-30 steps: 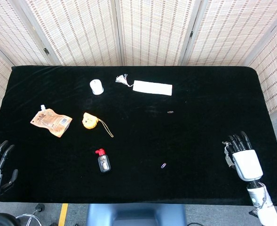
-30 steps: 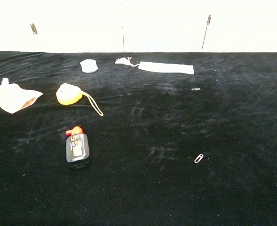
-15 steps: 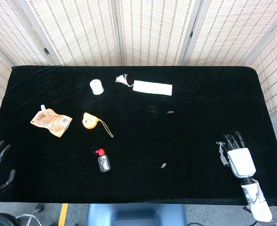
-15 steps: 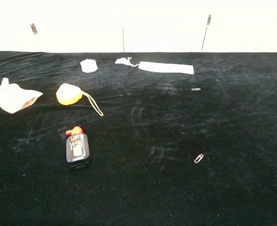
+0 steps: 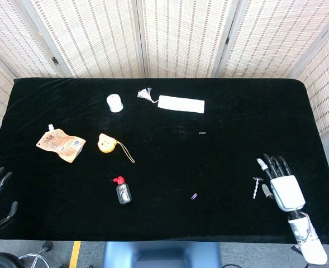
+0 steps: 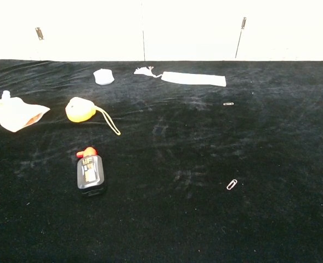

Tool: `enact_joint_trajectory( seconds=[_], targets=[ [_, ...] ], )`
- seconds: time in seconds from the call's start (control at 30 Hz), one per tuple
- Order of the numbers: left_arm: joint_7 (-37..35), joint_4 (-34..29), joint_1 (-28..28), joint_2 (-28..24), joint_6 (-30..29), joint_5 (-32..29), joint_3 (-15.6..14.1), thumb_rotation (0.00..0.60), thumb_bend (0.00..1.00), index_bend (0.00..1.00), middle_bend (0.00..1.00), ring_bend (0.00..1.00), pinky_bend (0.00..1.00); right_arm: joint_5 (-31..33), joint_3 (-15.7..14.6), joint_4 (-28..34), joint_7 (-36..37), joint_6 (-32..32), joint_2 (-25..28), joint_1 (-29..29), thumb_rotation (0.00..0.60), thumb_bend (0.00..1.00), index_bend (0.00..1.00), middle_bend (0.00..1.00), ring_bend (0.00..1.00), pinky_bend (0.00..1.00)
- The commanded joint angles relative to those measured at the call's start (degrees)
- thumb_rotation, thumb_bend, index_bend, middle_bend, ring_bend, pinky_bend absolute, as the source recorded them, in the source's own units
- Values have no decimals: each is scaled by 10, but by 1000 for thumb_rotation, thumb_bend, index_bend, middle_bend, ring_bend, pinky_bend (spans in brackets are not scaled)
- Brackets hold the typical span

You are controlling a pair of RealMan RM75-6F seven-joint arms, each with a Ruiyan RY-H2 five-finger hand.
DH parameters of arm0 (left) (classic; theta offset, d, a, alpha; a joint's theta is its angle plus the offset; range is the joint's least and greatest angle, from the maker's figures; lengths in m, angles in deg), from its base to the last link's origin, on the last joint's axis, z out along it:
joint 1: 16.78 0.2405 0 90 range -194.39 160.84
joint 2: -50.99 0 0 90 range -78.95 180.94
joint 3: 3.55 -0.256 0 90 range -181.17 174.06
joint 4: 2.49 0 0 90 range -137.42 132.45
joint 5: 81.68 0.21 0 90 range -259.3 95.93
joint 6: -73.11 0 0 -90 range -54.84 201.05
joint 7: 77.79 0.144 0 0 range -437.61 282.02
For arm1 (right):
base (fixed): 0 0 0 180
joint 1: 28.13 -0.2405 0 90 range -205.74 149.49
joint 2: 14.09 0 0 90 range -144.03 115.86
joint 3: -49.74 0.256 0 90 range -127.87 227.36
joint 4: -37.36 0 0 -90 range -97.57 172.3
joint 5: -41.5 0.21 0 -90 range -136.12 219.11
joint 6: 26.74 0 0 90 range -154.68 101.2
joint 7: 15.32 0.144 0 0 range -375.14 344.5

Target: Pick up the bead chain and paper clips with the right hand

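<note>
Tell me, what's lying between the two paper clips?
Nothing: just bare black cloth between the far paper clip and the near paper clip, in both views.

2 paper clips (image 6: pixel 232 184) well apart on black cloth (image 6: pixel 166 219), small bottle (image 6: pixel 89 172) lying left

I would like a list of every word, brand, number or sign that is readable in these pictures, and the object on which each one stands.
No text can be read in either view.
Small dark bottle with red cap: an orange label with dark print, too small and blurred to read.
Orange pouch: a white label patch with print, too small to read.
White strip, white roll: no visible marking.
</note>
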Motion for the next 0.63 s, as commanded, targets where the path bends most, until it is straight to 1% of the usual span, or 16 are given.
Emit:
enact_joint_trajectory(
  seconds=[0.03, 0.13, 0.2, 0.3, 0.4, 0.63],
  targets=[
    [2, 0, 0, 1, 0, 1, 0, 600, 522, 0, 35, 0, 0, -9, -4, 62, -16, 25, 38, 14, 600, 413, 10, 0, 6, 0],
    [6, 0, -1, 2, 1, 1, 0, 600, 522, 0, 34, 0, 0, -8, -18, 165, -69, 36, 98, 37, 600, 413, 5, 0, 0, 0],
    [12, 0, -2, 3, 6, 0, -1, 600, 522, 0, 35, 0, 0, -7, -27, 229, -108, 60, 132, 60, 600, 413, 0, 0, 0, 0],
    [24, -1, -8, 7, 22, -6, -2, 600, 523, 0, 34, 0, 0, -3, -35, 283, -150, 89, 154, 90, 600, 412, 0, 0, 0, 0],
    [44, -5, -14, 12, 42, -10, -5, 600, 523, 0, 34, 0, 0, -5, -44, 309, -186, 95, 165, 107, 600, 412, 0, 0, 0, 0],
    [86, -23, -20, 16, 76, -27, -11, 600, 523, 0, 34, 0, 0, 0, -43, 331, -173, 71, 184, 108, 600, 413, 0, 0, 0, 0]
  ],
)
